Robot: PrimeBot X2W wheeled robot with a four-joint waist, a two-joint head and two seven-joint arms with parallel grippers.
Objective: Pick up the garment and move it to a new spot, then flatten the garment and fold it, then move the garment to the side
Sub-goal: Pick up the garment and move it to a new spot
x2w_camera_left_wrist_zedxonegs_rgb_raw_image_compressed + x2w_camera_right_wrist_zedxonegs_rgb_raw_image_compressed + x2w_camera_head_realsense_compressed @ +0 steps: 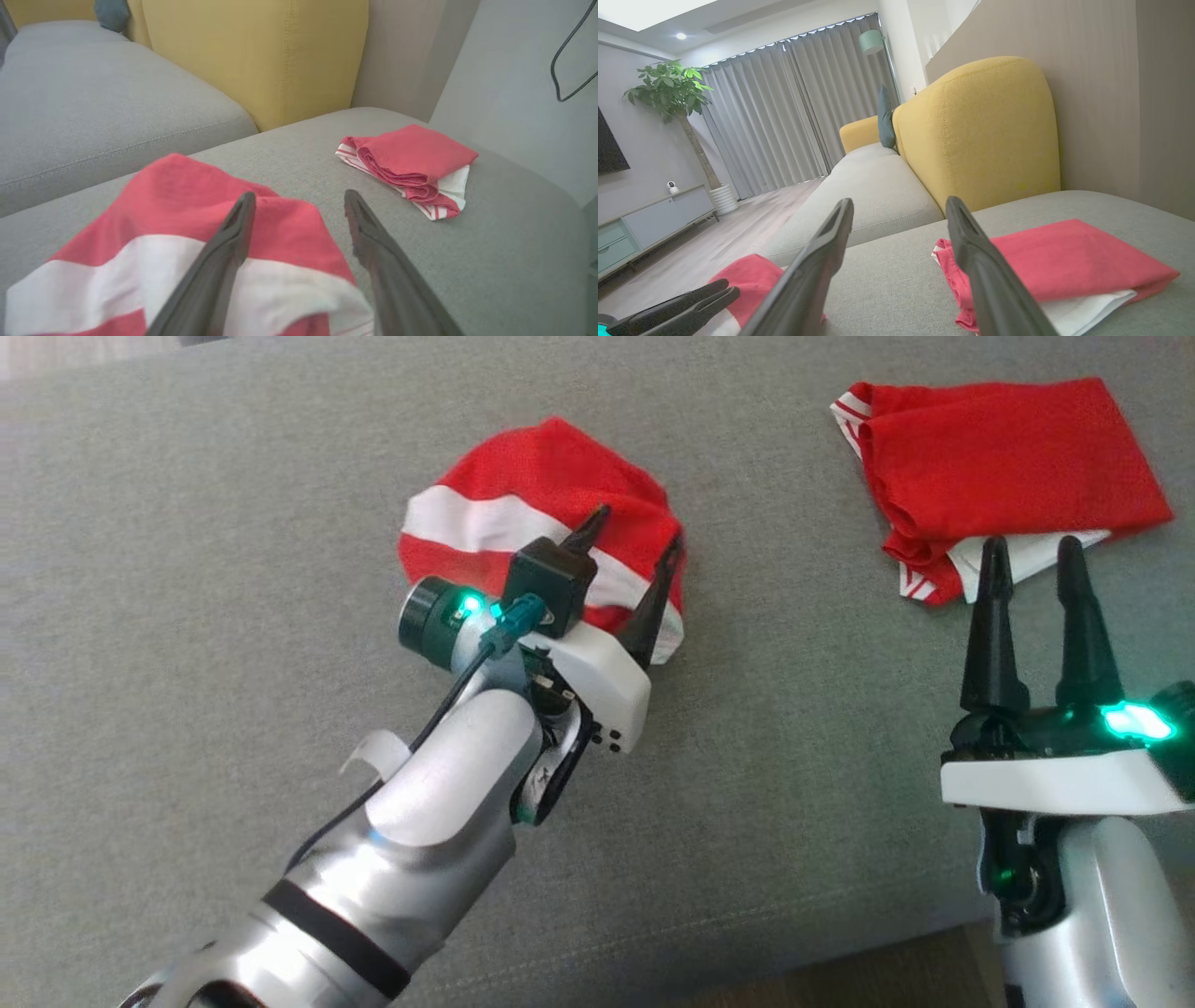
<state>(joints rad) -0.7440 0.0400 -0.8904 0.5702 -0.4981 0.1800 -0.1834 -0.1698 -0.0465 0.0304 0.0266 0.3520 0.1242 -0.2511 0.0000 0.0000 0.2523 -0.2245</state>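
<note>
On the sofa [187, 709], my left gripper [635, 537] hangs open right over the garment [523, 476]; right gripper [1032, 555] open, farther off.

The grey sofa seat cushion [187, 644] carries a crumpled red-and-white striped garment [523, 490] and, well apart from it, a folded red garment [1008, 453] with white edging.

The left pincer [639, 525] and right pincer [1032, 543] each have two long, tapering black fingers [991, 616] set on a white housing [602, 681]. The left forearm [448, 784] is glossy silver, with a black band [336, 938] towards its seven o'clock end. A black cable [439, 709] runs to a teal plug [518, 614]. At the plug's nine o'clock a dark cylinder [425, 616] glows green. A green light [1134, 721] sits at three o'clock on the right wrist.
</note>
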